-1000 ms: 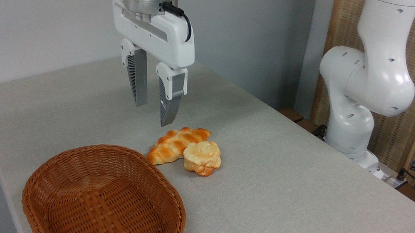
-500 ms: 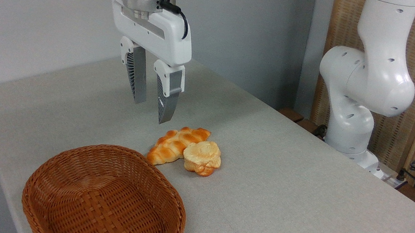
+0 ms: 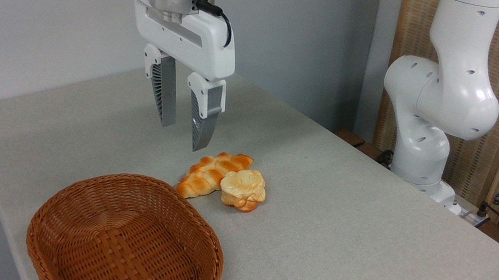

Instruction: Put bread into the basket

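Table (image 3: 363, 250) holds one bread (image 3: 244, 189), one braided loaf (image 3: 209, 173), one basket (image 3: 67, 200).

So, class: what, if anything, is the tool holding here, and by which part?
Nothing. The tool hangs open and empty above the table; the bun lies untouched beside the braided loaf.

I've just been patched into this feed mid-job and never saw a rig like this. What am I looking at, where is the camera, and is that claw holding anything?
One fixed camera looks down across a grey table from its front corner. The white machine is a robot arm; its base stands at the far right of the table and it reaches over from above. The claw is its gripper, two fingers hanging open above the table, holding nothing. Below it lie a small pale round bun and, touching it, a longer orange-brown braided loaf. Nearer the camera sits a wicker basket with nothing in it.
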Tool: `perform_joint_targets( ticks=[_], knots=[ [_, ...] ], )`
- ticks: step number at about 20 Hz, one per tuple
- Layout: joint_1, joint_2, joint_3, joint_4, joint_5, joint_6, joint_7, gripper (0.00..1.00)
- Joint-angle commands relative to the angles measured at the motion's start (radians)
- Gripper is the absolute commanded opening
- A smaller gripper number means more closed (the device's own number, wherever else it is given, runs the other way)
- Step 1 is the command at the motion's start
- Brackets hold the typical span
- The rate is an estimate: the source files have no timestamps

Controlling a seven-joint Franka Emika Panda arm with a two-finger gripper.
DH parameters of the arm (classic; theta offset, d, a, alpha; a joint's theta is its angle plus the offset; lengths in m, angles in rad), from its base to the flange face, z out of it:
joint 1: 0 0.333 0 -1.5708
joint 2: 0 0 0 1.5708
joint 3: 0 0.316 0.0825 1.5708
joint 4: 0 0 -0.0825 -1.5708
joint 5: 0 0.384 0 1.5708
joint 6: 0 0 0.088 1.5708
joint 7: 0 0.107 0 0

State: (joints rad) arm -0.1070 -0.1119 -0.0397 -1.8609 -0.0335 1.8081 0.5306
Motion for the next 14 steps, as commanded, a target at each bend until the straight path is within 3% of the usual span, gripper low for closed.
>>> perform_joint_targets(
  ticks=[1, 6, 14],
  knots=[
    [-0.002, -0.009, 0.015, -0.021, -0.003, -0.035, -0.012, 1.00],
    [-0.002, -0.011, 0.015, -0.089, -0.002, -0.019, 0.012, 1.00],
    [-0.006, -0.023, 0.014, -0.155, -0.009, -0.024, 0.158, 1.00]
  ],
)
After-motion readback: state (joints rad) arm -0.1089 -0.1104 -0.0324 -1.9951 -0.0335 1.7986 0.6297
